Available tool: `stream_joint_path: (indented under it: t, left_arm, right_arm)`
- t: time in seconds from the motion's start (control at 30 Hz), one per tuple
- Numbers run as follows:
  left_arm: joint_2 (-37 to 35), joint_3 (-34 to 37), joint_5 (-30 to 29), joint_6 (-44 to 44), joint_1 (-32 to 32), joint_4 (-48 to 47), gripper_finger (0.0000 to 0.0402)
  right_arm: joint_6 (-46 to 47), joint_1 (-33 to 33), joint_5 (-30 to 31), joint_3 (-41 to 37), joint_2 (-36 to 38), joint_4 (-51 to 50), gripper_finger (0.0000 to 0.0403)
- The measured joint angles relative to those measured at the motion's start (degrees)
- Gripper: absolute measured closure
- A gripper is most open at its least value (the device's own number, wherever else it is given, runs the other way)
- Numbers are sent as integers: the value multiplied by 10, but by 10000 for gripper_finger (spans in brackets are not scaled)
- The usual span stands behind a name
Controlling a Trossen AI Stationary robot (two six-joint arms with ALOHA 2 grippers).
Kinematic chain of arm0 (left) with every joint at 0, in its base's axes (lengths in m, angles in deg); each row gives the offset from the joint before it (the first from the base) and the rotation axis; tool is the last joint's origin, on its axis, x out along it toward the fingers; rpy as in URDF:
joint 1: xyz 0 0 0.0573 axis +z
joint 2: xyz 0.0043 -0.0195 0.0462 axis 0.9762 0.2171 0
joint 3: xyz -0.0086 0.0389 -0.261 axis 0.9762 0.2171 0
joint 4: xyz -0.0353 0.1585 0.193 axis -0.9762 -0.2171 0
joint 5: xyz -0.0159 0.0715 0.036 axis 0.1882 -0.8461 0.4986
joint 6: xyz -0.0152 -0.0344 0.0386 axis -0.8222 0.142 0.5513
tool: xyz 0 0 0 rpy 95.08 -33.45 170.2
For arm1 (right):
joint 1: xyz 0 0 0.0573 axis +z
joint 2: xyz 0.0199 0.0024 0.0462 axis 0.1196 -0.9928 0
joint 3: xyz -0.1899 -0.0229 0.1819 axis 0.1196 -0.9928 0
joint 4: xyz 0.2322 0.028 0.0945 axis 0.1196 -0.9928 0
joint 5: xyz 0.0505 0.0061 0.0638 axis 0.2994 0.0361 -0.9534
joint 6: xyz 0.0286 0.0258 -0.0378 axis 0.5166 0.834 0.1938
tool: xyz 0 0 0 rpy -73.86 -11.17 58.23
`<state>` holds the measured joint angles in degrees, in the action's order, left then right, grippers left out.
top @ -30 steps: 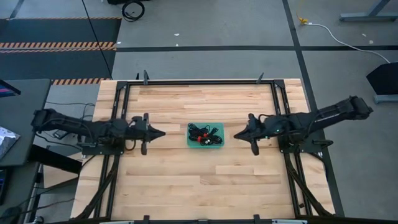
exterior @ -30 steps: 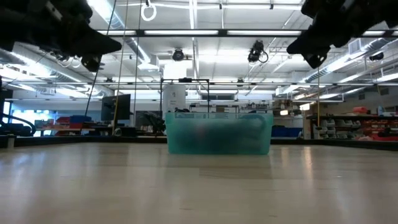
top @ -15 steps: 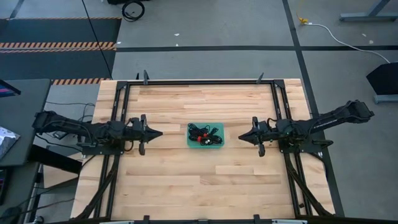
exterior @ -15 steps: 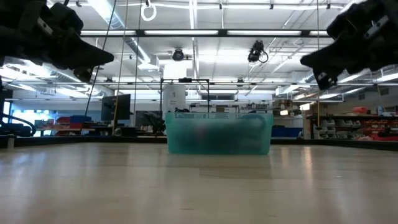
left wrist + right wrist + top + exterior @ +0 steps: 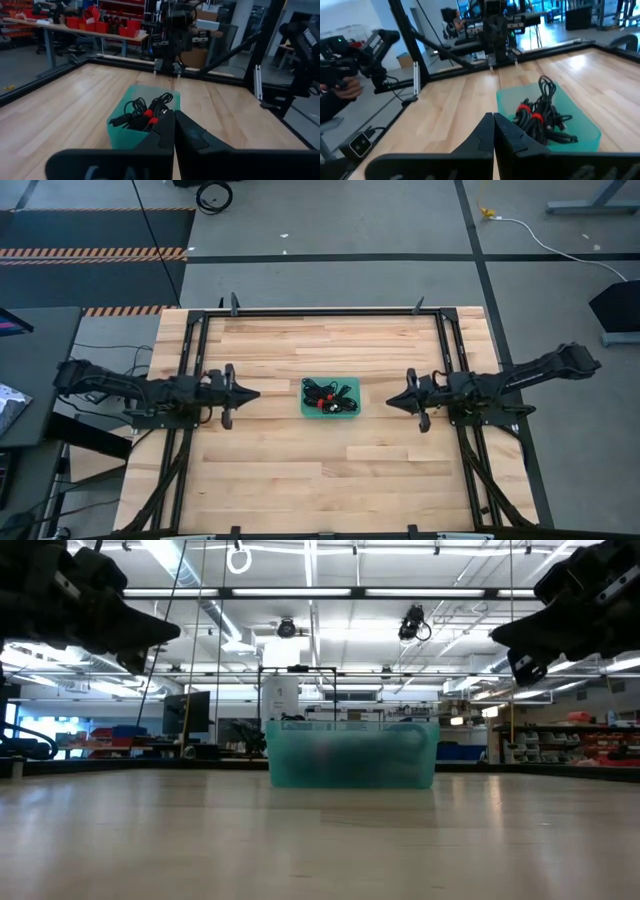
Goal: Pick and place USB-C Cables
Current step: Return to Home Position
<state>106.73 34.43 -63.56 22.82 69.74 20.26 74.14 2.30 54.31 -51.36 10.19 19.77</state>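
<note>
Several small black coiled USB-C cables, some with red ties, lie in a teal bin at the table's middle; they also show in the left wrist view and the right wrist view. My left gripper is shut and empty, left of the bin and above the table. My right gripper is shut and empty, right of the bin and above the table. In the low view the bin stands between both grippers.
The black frame rail runs along the table's far edge, with side rails at left and right. Bare wood lies all around the bin. A person's hand shows beyond the table in the right wrist view.
My right gripper has drawn back toward the table's right edge, away from the bin, and come lower. My left gripper has drawn back a little toward the table's left edge. The bin and cables have stayed still.
</note>
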Motion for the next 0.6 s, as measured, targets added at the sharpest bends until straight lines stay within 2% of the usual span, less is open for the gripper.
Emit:
stream_joint_path:
  t: [0.33,0.6]
  left_arm:
    - [-118,0,0,5,0,-108,396]
    - [-222,0,3,7,0,-204,395]
  right_arm:
    - [0,0,7,1,90,-113,398]
    - [-11,0,17,1,142,-134,398]
